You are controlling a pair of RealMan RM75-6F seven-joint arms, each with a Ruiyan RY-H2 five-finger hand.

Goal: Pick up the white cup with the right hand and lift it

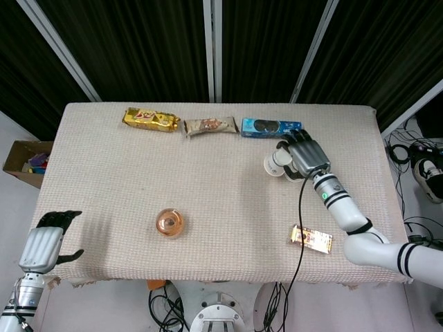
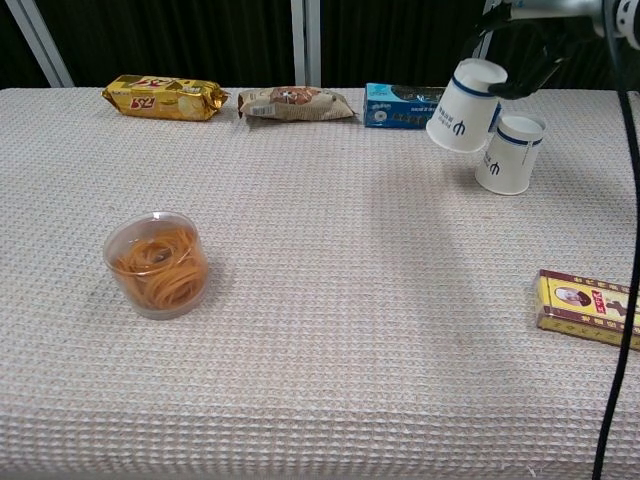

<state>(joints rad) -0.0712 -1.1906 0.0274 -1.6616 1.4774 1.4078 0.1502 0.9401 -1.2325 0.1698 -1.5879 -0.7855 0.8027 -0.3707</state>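
Note:
My right hand (image 1: 305, 156) grips a white cup (image 2: 465, 92) with a blue band and logo. The cup hangs tilted above the table, its closed end pointing up and right in the chest view. In the head view the same cup (image 1: 275, 162) sticks out left of the hand. A second white cup (image 2: 508, 153) stands upside down on the cloth just right of and below the held one, apart from it. Dark fingers (image 2: 523, 72) wrap the held cup's far side. My left hand (image 1: 46, 241) hovers off the table's near left corner, holding nothing, fingers apart.
Along the far edge lie a yellow snack pack (image 1: 151, 119), a brown snack pack (image 1: 211, 126) and a blue cookie box (image 1: 271, 128). A clear tub of rubber bands (image 1: 169, 223) sits near the front left. A small yellow box (image 1: 311, 238) lies front right, beside a black cable (image 1: 301, 228).

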